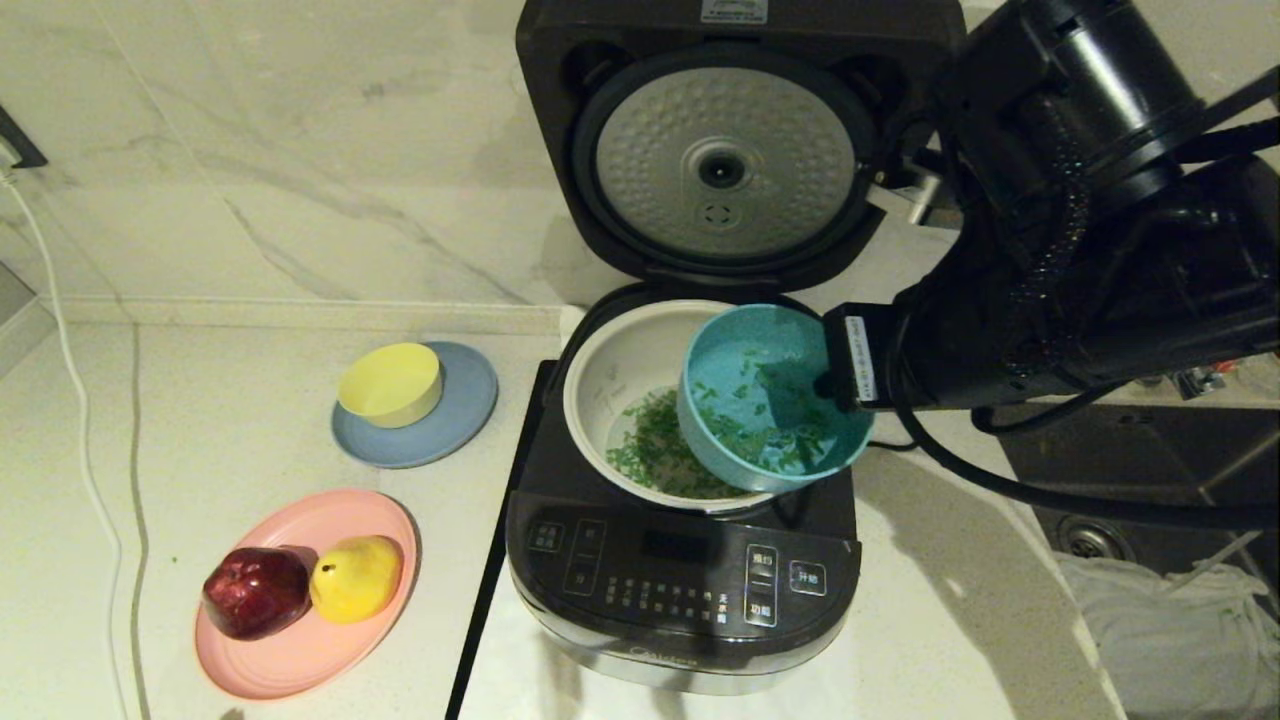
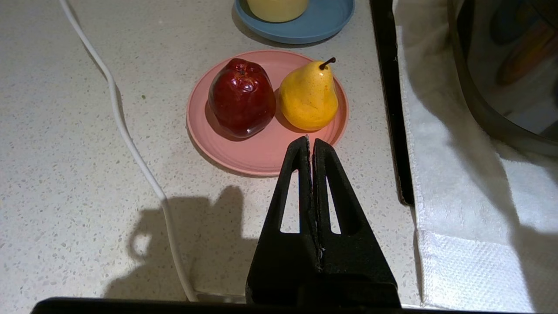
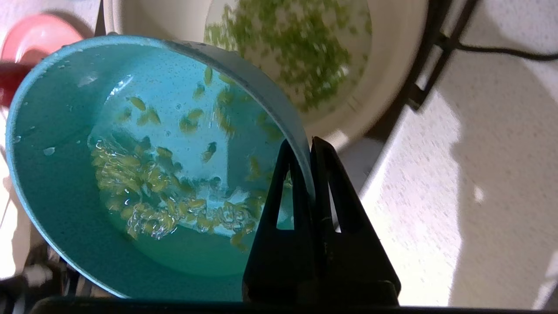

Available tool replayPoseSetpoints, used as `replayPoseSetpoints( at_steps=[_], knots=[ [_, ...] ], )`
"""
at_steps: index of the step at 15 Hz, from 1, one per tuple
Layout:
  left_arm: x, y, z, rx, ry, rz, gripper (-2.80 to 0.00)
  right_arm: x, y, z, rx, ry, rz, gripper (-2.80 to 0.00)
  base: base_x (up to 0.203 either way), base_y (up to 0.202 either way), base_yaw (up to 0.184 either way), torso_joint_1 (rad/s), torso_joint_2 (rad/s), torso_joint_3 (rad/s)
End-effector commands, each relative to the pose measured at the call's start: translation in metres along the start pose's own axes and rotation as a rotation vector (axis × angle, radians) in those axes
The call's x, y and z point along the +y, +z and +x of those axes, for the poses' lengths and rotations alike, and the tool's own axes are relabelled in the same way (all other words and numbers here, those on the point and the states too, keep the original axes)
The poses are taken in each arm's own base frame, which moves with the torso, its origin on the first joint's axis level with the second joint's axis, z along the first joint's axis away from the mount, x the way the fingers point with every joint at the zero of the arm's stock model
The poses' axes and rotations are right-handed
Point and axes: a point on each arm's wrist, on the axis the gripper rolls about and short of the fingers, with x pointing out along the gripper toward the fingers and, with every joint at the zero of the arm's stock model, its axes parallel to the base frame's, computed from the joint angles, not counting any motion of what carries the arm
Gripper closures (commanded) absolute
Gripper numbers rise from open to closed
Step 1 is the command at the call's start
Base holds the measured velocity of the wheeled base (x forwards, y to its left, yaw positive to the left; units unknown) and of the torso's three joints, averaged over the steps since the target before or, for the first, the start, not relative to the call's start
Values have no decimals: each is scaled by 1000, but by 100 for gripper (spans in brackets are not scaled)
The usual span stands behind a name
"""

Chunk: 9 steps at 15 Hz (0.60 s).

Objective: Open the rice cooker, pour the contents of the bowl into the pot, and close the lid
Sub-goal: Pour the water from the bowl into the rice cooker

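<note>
A pale speckled stone counter point(image 1: 250, 420) runs up to a marbled wall. Directly on it lies a round pink plate point(image 1: 300, 640), and behind that a round grey-blue plate point(image 1: 450, 430). A thin white cord point(image 1: 85, 420) trails along the counter's left side. To the right of the plates a white textured cloth point(image 2: 471, 235) is spread flat, its long edge beside a thin black strip point(image 2: 390, 100). The large dark grey rice cooker point(image 1: 690, 590) stands on that cloth.
</note>
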Motion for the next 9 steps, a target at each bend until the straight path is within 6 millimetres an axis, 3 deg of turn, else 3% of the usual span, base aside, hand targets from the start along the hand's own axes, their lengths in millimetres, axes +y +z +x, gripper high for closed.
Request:
replayPoseSetpoints(
  at_steps=[1, 9],
  knots=[
    [0, 0, 0, -1, 0, 0, 0, 16, -2, 28, 19, -38, -17, 0, 0, 0, 0, 0, 0, 0],
    [0, 0, 0, -1, 0, 0, 0, 41, -1, 69, -116, -197, -39, 0, 0, 0, 0, 0, 0, 0]
  ],
)
